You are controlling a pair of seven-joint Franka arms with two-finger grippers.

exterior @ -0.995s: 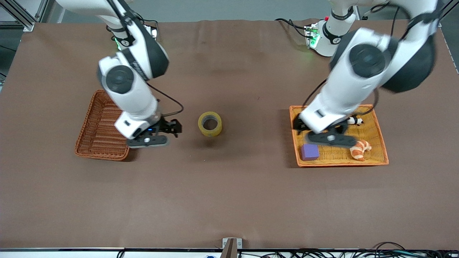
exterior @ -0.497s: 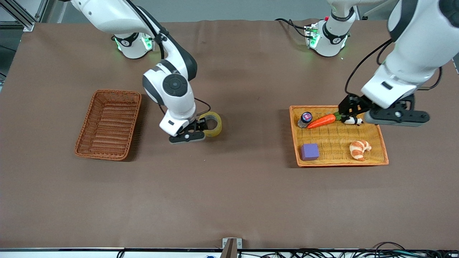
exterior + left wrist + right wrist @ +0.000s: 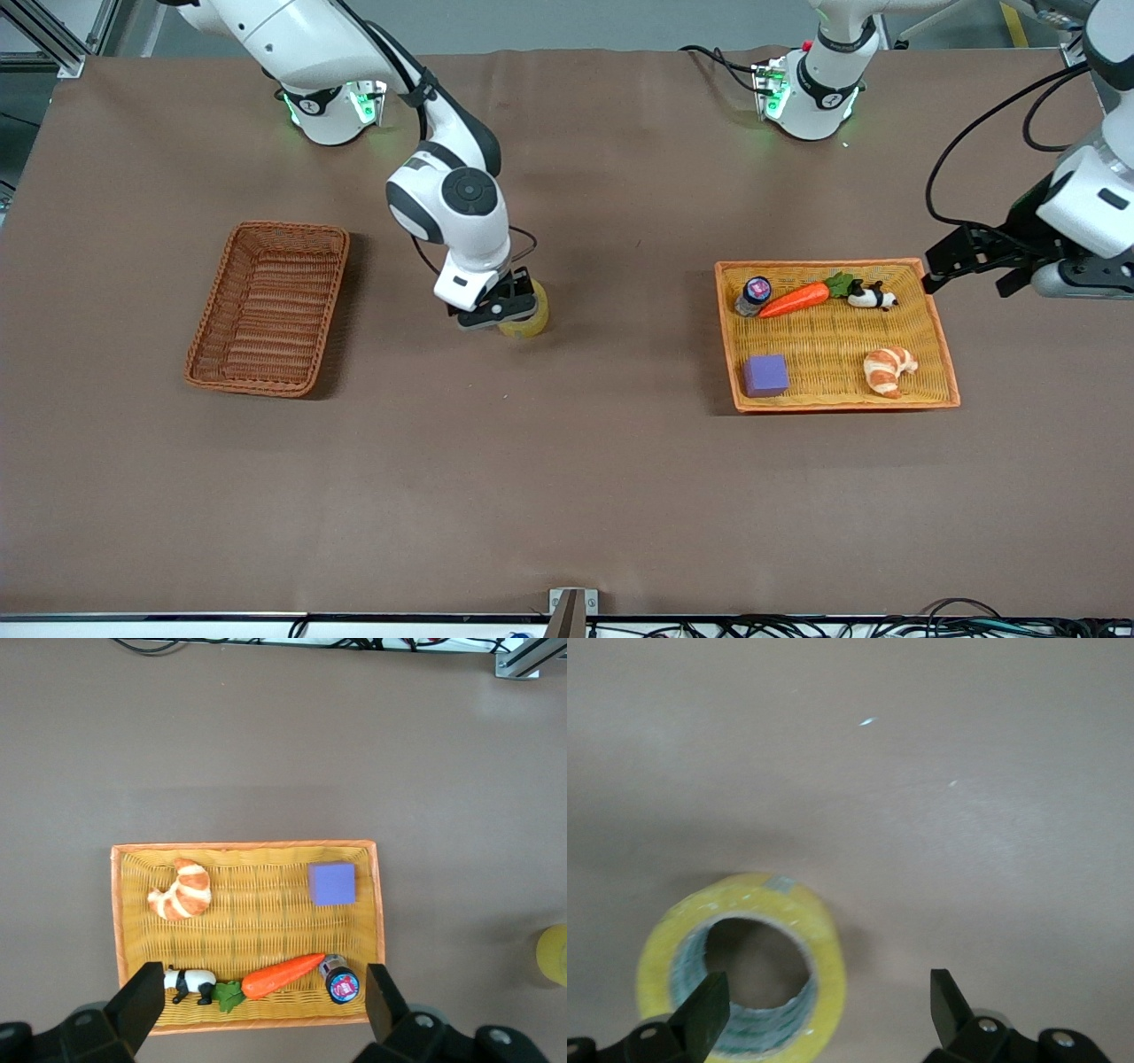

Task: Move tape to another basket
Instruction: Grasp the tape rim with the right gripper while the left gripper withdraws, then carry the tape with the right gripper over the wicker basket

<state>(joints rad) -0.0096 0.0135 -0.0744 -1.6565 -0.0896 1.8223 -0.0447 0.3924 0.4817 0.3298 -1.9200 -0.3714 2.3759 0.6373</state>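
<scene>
- The basket (image 3: 267, 307), dark reddish-brown and narrow, stands on the table (image 3: 567, 478) toward the right arm's end. Only the front view shows it, and nothing lies in it.
- The right gripper (image 3: 501, 306) hangs low over the tape (image 3: 530, 321), which lies flat on the table between the 2 baskets, outside of both.
- In the front view the gripper covers most of the roll; only a yellow edge shows beside it.
- The right wrist view shows more: the whole ring of the tape (image 3: 744, 966) with its wide hole, and the 2 fingers (image 3: 700, 1010) standing wide apart. One fingertip is over the rim of the roll, the other is over bare table. They do not grip anything.
- The wider orange-yellow basket (image 3: 939, 341) stands toward the left arm's end. It holds a small jar (image 3: 756, 293), a carrot (image 3: 796, 299), a panda figure (image 3: 873, 297), a purple cube (image 3: 765, 375) and a croissant (image 3: 889, 369).
- The left gripper (image 3: 979, 261) is in the air just beside that basket, at the side of the left arm's end of the table.
- The left wrist view looks straight down on this basket (image 3: 117, 930), and its 2 fingers (image 3: 142, 1005) are spread wide with nothing between them. At the edge of this view a small part of the tape (image 3: 554, 954) appears too.
</scene>
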